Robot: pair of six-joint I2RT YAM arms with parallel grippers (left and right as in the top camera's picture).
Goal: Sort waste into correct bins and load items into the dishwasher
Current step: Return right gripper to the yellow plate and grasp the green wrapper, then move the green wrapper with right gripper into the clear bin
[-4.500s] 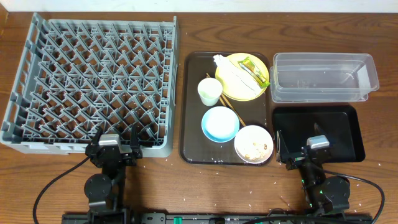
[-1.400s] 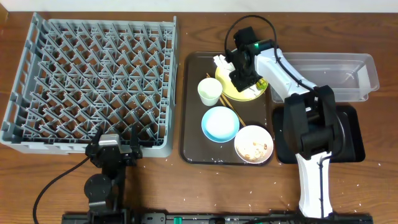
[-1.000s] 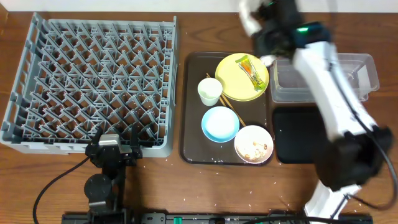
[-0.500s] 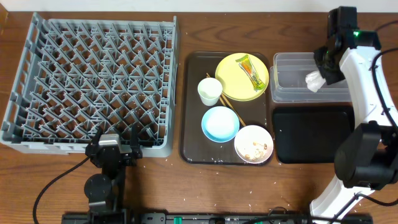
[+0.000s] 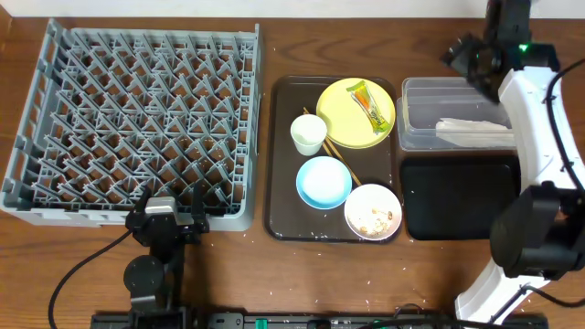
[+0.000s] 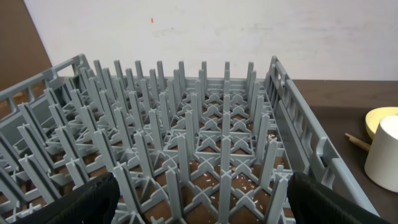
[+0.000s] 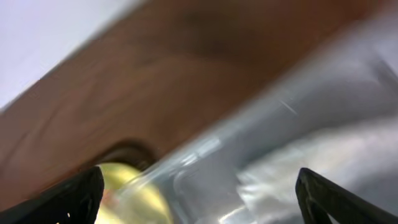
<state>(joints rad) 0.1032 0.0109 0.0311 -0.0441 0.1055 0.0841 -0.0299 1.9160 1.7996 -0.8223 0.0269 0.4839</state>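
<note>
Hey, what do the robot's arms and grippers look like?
The right arm has white shells, black joints, a thin black cable and a small green light. The left arm is black with a grey plate and a black cable. The left gripper and right gripper are black.

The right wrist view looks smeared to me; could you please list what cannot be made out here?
- Right wrist: motion blur smears the clear tub and its contents into streaks.
- Overhead: the chopsticks are partly hidden by the cup and blue bowl; the right arm covers the right end of the black tray.
- Left wrist: the frame's right edge cuts off the cup and yellow plate.
</note>
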